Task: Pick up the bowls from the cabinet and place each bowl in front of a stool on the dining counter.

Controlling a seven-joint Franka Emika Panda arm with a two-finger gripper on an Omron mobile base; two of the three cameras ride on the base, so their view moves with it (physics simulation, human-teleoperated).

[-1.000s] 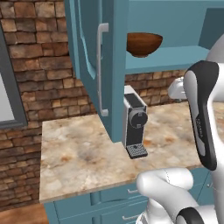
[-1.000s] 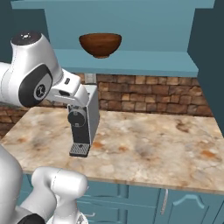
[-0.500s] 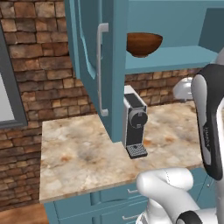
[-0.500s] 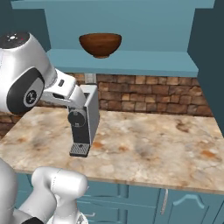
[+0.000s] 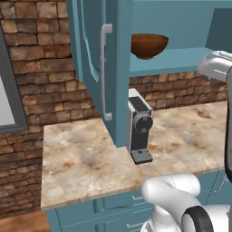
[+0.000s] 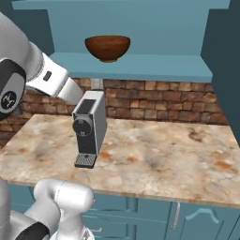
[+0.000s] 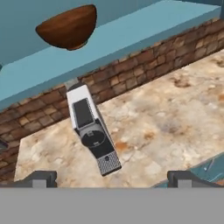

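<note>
A glossy reddish-brown wooden bowl (image 5: 149, 45) (image 6: 108, 47) (image 7: 68, 28) stands upright on the flat shelf (image 6: 140, 66) of the teal cabinet (image 5: 113, 68), whose door hangs open on the left. My gripper (image 7: 113, 179) is open, its two dark fingertips (image 7: 41, 178) far apart with nothing between them. It hangs well back from the shelf and below the bowl, over the counter's front. The white arm (image 6: 49, 78) reaches in from the left in the right base view. The dining counter and stools are out of view.
A grey-and-black coffee machine (image 5: 139, 124) (image 6: 89, 126) (image 7: 92, 129) stands under the shelf on a marbled counter (image 6: 164, 154) backed by brick. The open cabinet door (image 5: 102, 68) juts over the counter's left. Teal drawers (image 5: 122, 208) lie below.
The arm has swung away from the coffee machine: rightward to the frame edge in the left base view, leftward in the right base view. The bowl has stayed put.
</note>
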